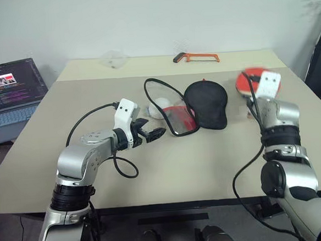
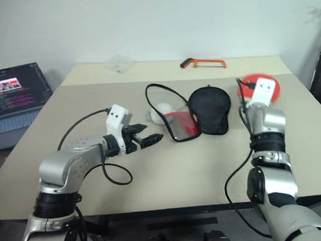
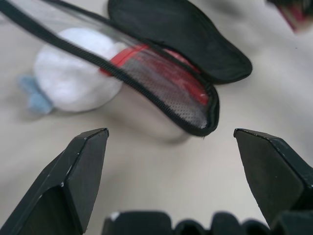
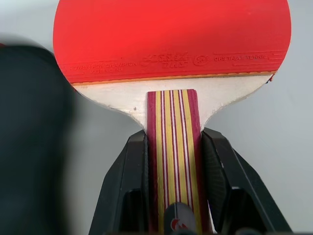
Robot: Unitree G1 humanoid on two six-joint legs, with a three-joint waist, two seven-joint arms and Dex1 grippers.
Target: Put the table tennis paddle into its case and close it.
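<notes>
The table tennis paddle [image 4: 171, 39] has a red rubber blade and a striped wooden handle. My right gripper [image 4: 173, 139] is shut on that handle, its two black fingers pressing it from either side. Seen from the head, the red blade [image 1: 244, 82] peeks out past my right wrist, just right of the case. The case [image 1: 206, 103] lies mid-table, unzipped, with its black face up and its red mesh flap [image 1: 174, 113] raised toward my left. A short way in front of the flap's zipper edge [image 3: 205, 128], my left gripper [image 1: 156, 133] stands open and touches nothing.
A white round object [image 1: 160, 106] with a blue bit lies under the raised flap. An orange-framed hacksaw [image 1: 196, 57] and a clear plastic item [image 1: 114, 58] lie at the table's far edge. An open laptop [image 1: 10, 92] stands off the table's left side.
</notes>
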